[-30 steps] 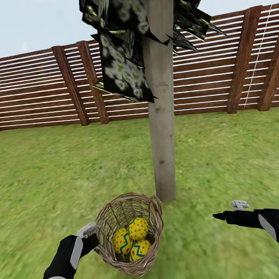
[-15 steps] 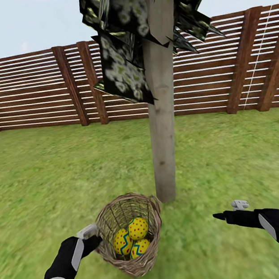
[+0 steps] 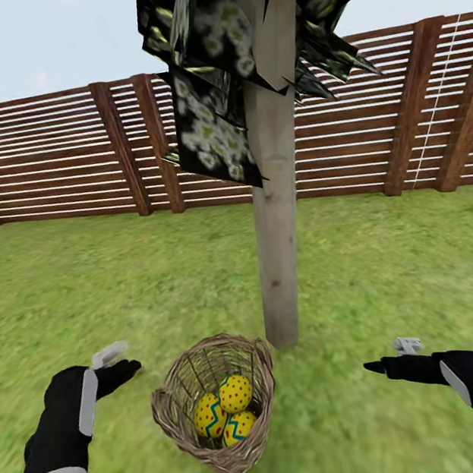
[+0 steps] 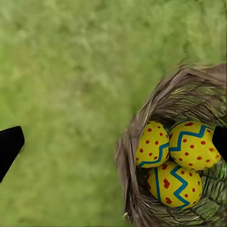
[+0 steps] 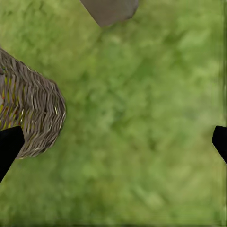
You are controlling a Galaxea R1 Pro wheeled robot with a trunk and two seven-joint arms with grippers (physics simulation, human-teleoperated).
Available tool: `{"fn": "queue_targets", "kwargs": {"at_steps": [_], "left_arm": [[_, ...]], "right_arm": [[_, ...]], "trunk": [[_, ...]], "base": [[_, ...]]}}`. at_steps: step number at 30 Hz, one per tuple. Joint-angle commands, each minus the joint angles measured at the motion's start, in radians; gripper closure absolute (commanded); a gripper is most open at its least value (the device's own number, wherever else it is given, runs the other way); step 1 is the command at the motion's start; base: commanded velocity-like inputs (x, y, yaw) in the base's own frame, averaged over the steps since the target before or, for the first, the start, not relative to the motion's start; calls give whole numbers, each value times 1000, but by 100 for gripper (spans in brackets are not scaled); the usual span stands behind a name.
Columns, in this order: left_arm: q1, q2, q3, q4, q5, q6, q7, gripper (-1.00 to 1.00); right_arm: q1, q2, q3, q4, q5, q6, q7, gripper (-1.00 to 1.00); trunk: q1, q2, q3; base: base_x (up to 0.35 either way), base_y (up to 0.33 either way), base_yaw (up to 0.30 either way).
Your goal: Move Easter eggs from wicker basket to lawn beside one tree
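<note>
**Basket of eggs sits at the foot of the tree, both grippers free**

From my seat at the controls, the wicker basket (image 3: 216,403) stands tilted on the lawn (image 3: 84,293) in the lower centre of the head view, just beside the base of the pale tree (image 3: 280,244). All three Easter eggs (image 3: 224,412) lie inside it, packed against one another; my left wrist camera shows them at its lower right, yellow with red dots and blue zigzags (image 4: 177,163). My left gripper (image 3: 115,364) hovers at lower left, apart from the basket's rim, its jaws spread wide and holding nothing. My right gripper (image 3: 388,359) hangs at lower right over bare grass, well apart from the basket, jaws likewise wide and empty. The slatted wooden fence (image 3: 47,160) runs across the upper half of the frame.
</note>
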Motion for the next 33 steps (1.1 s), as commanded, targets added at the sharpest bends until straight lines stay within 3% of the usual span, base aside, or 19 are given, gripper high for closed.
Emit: {"fn": "queue_targets", "kwargs": {"at_steps": [1, 4, 6, 10, 12, 14, 15, 18, 20, 24, 26, 28, 32, 33], "left_arm": [[0, 27, 24, -53, 39, 32, -20, -100], [1, 58, 110, -83, 110, 52, -47, -100], [1, 66, 161, -64, 132, 56, -53, -100], [1, 72, 202, 6, 148, 57, -59, -100], [1, 73, 206, 12, 150, 57, -61, -100], [1, 78, 209, 15, 151, 57, -61, -100], [1, 87, 209, 21, 151, 57, -61, -100], [1, 101, 209, 29, 151, 57, -63, -100], [1, 103, 208, 34, 150, 57, -64, -100], [1, 102, 203, 71, 149, 57, -65, -100], [1, 101, 201, 86, 149, 56, -65, -100], [1, 101, 201, 95, 149, 56, -66, -100], [1, 100, 201, 99, 149, 56, -65, -100], [1, 100, 201, 100, 149, 56, -65, -100]], "right_arm": [[0, 2, -8, -26, 35, 19, 7, -100], [0, 7, -8, -118, 74, 113, 7, -100], [0, 8, -1, -183, 90, 206, 10, -100], [0, 15, 34, -279, 98, 310, 13, -100], [0, 46, 95, -333, 100, 324, 13, -100], [0, 74, 188, -409, 101, 346, 14, -100], [0, 85, 257, -462, 101, 390, 14, -100], [23, 100, 383, -574, 97, 493, 14, -100], [55, 106, 443, -676, 94, 531, 14, -100], [168, 110, 494, -952, 92, 609, 14, -100], [192, 114, 510, -1002, 92, 621, 14, -100], [204, 143, 569, -1029, 95, 627, 13, -100], [208, 193, 612, -1038, 102, 630, 7, -100], [209, 240, 640, -1036, 114, 630, -5, -100]], "trunk": [[-4, 7, 2], [-15, 28, 12], [-23, 42, 18], [-38, 70, 30], [-46, 84, 37], [-54, 98, 43], [-58, 105, 46], [-69, 126, 55], [-69, 126, 55], [-69, 126, 55], [-69, 126, 55], [-69, 126, 55], [-69, 126, 55], [-69, 126, 54]], "base": [[0, 0, 0], [0, 0, 0], [0, 0, 0], [0, 0, 0], [0, 0, 0], [0, 0, 0], [0, 0, 0], [0, 0, 0], [0, 0, 0], [0, 0, 8], [0, 0, 149], [0, 0, 260], [0, 0, 289], [0, 0, 298]]}}
